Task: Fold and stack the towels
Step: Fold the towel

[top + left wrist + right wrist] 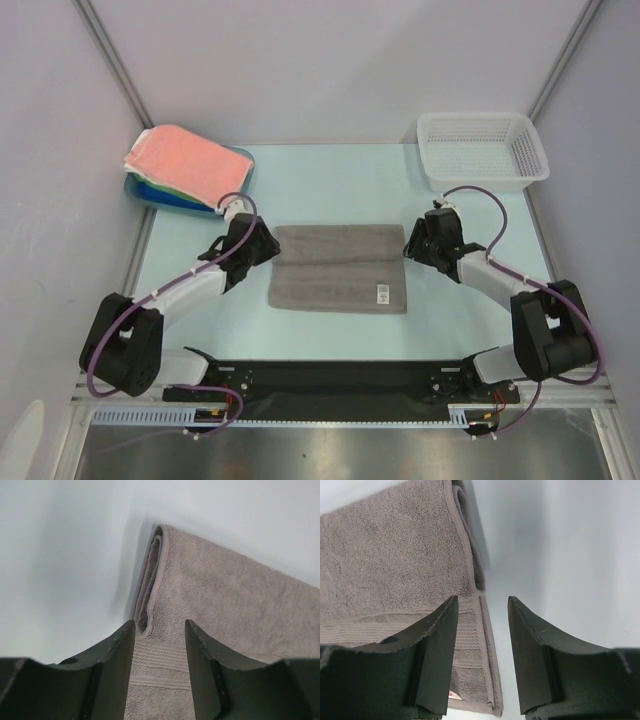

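Grey towel is lying folded over at mid-desk, looking soft, light and limp.
Left gripper and right gripper are hovering spread over its short ends. Pinching both layers at those edges is likely gripping best. Beyond, the folded towels are sitting stacked in the blue tray.

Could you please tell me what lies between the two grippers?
The folded grey towel fills the stretch from left gripper to right gripper, clearest in the top external view.

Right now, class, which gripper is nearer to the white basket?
Right. The right gripper is at the right edge of the grey towel, just short of the white basket; the left gripper is at the towel's left edge.
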{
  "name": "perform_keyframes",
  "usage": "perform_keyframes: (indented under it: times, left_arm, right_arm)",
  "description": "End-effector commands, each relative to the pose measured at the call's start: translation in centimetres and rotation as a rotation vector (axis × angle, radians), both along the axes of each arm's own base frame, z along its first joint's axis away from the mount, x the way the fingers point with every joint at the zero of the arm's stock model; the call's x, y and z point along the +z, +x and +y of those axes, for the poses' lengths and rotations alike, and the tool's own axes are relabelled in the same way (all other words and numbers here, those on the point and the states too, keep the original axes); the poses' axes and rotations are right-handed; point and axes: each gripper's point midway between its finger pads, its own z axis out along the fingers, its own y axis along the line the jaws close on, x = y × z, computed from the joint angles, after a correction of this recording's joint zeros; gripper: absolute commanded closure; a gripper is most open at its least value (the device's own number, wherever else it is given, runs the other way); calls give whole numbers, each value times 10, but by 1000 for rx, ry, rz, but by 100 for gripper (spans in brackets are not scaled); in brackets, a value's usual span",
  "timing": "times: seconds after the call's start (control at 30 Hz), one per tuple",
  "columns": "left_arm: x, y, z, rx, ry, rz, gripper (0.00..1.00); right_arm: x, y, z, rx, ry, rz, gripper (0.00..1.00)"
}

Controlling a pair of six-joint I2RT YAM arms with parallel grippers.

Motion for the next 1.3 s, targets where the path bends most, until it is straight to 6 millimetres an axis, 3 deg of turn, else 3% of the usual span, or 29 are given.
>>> perform_keyframes:
  times: [0.0, 0.3, 0.5, 1.1, 1.27]
  left_arm:
    - [-7, -1, -2, 32, 1, 62, 50]
    - [-38, -2, -10, 17, -9, 148, 49]
    - [-47, -5, -12, 10, -18, 161, 51]
    - [-38, 0, -16, -11, -28, 135, 68]
    - [-36, 2, -19, -19, -37, 127, 71]
  right_arm:
    - [12, 20, 11, 1, 48, -29, 50]
    - [-17, 23, 19, 9, 69, 33, 50]
    - [-25, 20, 18, 1, 79, 38, 60]
    - [-22, 18, 19, -2, 95, 37, 65]
    - [-22, 18, 20, -2, 103, 40, 72]
